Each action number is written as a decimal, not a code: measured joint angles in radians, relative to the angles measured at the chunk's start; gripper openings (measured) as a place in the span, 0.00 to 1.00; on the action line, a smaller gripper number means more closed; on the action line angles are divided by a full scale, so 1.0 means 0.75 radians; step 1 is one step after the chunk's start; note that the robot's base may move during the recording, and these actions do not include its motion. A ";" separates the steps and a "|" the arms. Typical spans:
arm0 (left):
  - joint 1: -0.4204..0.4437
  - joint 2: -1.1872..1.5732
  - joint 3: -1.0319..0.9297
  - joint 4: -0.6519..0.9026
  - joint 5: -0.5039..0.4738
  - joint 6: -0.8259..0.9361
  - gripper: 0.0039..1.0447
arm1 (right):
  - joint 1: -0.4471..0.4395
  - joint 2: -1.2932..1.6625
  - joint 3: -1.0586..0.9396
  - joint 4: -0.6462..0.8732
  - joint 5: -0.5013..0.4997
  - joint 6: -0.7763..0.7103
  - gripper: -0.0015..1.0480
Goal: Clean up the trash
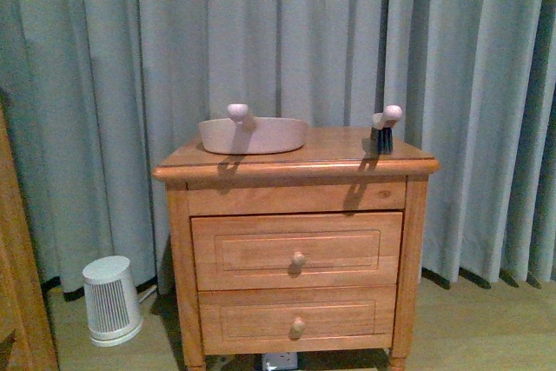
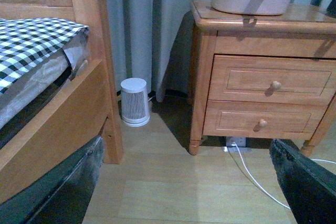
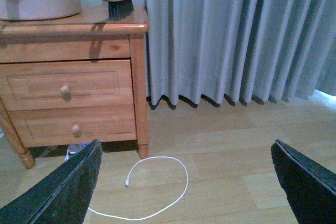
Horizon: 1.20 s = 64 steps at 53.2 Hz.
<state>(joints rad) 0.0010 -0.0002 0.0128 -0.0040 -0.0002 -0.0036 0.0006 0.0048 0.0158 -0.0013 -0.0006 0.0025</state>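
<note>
Judging from how things lie, the cleanup has hardly begun. On top of the bench (image 1: 321, 158) the dustpan (image 1: 254, 135) sits toward the left side and the brush (image 1: 385, 128) rests near the right edge, apart from each other and with neither hand on them. The left hand (image 2: 186, 145) and the right hand (image 3: 186, 142) hang low in front of the bench, each with fingers spread wide and nothing between them. No trash is plain to see; only a white cable (image 3: 157, 182) curls on the floor beside the bench's right leg. What is left, I reckon, is to take up the brush and dustpan, find the litter and sweep it.
</note>
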 joint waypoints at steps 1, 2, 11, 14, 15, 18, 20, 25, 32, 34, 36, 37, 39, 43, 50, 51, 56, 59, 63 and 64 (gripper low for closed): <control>0.000 0.000 0.001 0.000 0.000 -0.001 0.93 | 0.000 0.000 0.000 0.000 0.000 0.000 0.93; 0.000 0.000 0.000 0.000 0.000 -0.001 0.93 | 0.000 0.000 0.000 0.000 0.000 0.000 0.93; 0.000 0.000 0.000 0.000 0.000 -0.001 0.93 | 0.000 0.000 0.000 0.000 0.000 0.000 0.93; 0.000 0.000 0.001 0.000 0.000 -0.001 0.93 | 0.000 0.000 0.000 0.000 0.000 0.000 0.93; 0.000 0.000 0.001 0.000 0.000 -0.001 0.93 | 0.000 0.000 0.000 0.000 0.000 0.000 0.93; 0.000 0.000 0.001 0.000 0.000 -0.001 0.93 | 0.000 0.000 0.000 0.000 0.000 0.000 0.93; 0.000 0.000 0.000 0.000 0.000 -0.001 0.93 | 0.000 0.000 0.000 0.000 0.000 0.000 0.93; 0.000 0.000 0.001 0.000 0.000 -0.001 0.93 | 0.000 0.000 0.000 0.000 0.000 0.000 0.93; 0.000 0.000 0.001 0.000 0.000 -0.001 0.93 | 0.000 0.000 0.000 0.000 0.000 0.001 0.93; 0.000 0.000 0.001 0.000 0.000 -0.001 0.93 | 0.000 0.000 0.000 0.000 0.000 0.000 0.93; 0.000 0.000 0.001 0.000 0.000 -0.001 0.93 | 0.000 0.000 0.000 0.000 0.000 0.000 0.93; 0.000 0.000 0.001 0.000 0.000 -0.001 0.93 | 0.000 0.000 0.000 0.000 0.000 0.000 0.93; 0.000 0.000 0.000 0.000 0.000 -0.001 0.93 | 0.000 0.000 0.000 0.000 0.000 0.000 0.93; 0.000 0.000 0.001 0.000 0.000 -0.001 0.93 | 0.000 0.000 0.000 0.000 0.000 0.000 0.93; 0.000 0.000 0.000 0.000 0.000 -0.001 0.93 | 0.000 0.000 0.000 0.000 0.000 0.000 0.93; 0.000 0.000 0.001 0.000 0.000 -0.001 0.93 | 0.000 0.000 0.000 0.000 0.000 0.000 0.93; 0.000 0.000 0.001 0.000 0.000 -0.001 0.93 | 0.000 0.000 0.000 0.000 0.000 0.000 0.93; 0.000 0.000 0.001 0.000 0.000 0.000 0.93 | 0.000 0.000 0.000 0.000 0.000 0.000 0.93; 0.000 0.000 0.001 0.000 0.000 -0.001 0.93 | 0.000 0.000 0.000 0.000 0.000 0.000 0.93; 0.000 0.000 0.001 0.000 0.000 -0.001 0.93 | 0.000 0.000 0.000 0.000 0.000 0.000 0.93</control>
<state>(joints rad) 0.0010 -0.0002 0.0132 -0.0040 -0.0002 -0.0040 0.0006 0.0048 0.0158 -0.0013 -0.0006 0.0025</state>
